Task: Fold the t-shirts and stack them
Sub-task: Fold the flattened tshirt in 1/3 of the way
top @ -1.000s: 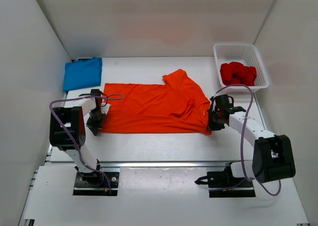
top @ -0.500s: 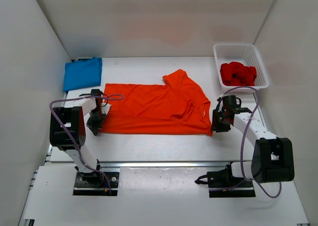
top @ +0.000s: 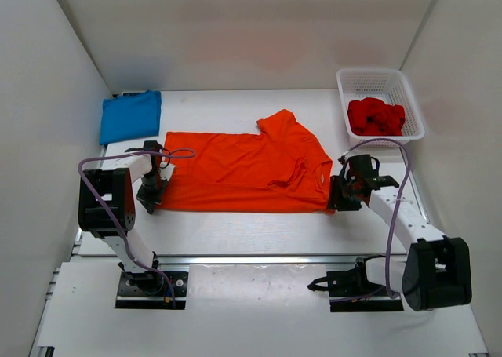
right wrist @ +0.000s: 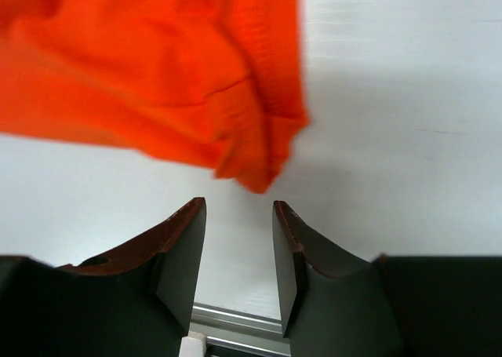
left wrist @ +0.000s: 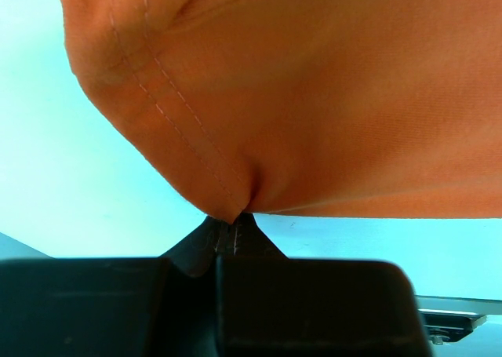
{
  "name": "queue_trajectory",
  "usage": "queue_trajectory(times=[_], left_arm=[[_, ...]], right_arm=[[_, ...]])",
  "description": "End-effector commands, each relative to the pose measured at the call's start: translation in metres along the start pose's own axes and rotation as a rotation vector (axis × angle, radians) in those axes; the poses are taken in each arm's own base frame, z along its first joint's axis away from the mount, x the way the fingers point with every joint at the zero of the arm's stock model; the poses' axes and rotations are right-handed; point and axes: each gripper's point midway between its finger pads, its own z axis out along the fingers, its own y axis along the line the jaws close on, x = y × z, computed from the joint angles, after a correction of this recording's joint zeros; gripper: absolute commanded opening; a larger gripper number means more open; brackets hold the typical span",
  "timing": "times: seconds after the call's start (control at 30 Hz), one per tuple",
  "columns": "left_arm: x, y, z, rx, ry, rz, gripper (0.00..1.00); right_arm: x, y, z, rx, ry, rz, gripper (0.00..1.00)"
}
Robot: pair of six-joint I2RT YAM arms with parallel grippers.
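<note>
The orange t-shirt (top: 243, 173) lies spread flat mid-worktop (top: 235, 227), between the folded blue t-shirt (top: 131, 115) at far left and the deep red t-shirt (top: 376, 115) heaped in the white lattice basket (top: 369, 74). The left fingers (left wrist: 196, 251) are closed on a thin pinch of its near-left hem corner; the right fingers (right wrist: 184, 247) stand parted just short of the bunched near-right corner. That slight pinch could slip on lifting, or the right fingers could catch only one layer, skewing the fold.
</note>
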Motion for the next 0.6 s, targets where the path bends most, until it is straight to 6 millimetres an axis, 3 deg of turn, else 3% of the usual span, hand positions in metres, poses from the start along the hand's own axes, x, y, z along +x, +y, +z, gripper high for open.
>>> queue_trajectory(times=[0.0, 0.07, 0.17, 0.3, 0.4, 0.57], left_arm=[[-0.005, -0.003, -0.002, 0.017, -0.029, 0.004, 0.0], [-0.002, -0.003, 0.001, 0.015, -0.021, 0.002, 0.0], [-0.005, -0.004, 0.0, 0.016, -0.021, 0.0, 0.0], [-0.006, -0.001, -0.002, 0.007, -0.025, 0.01, 0.0], [-0.004, -0.002, 0.0, 0.01, -0.025, 0.001, 0.0], [-0.003, -0.004, 0.0, 0.015, -0.021, -0.001, 0.0]], right_arm=[[0.009, 0.02, -0.003, -0.087, -0.024, -0.021, 0.37], [0.002, 0.026, -0.003, -0.106, -0.058, -0.021, 0.4], [-0.002, 0.018, 0.005, -0.078, -0.046, 0.016, 0.4], [0.009, 0.011, 0.015, -0.047, 0.037, 0.022, 0.4], [0.012, 0.019, 0.02, -0.066, 0.029, -0.008, 0.4], [-0.001, 0.011, 0.021, -0.022, -0.022, 0.015, 0.32]])
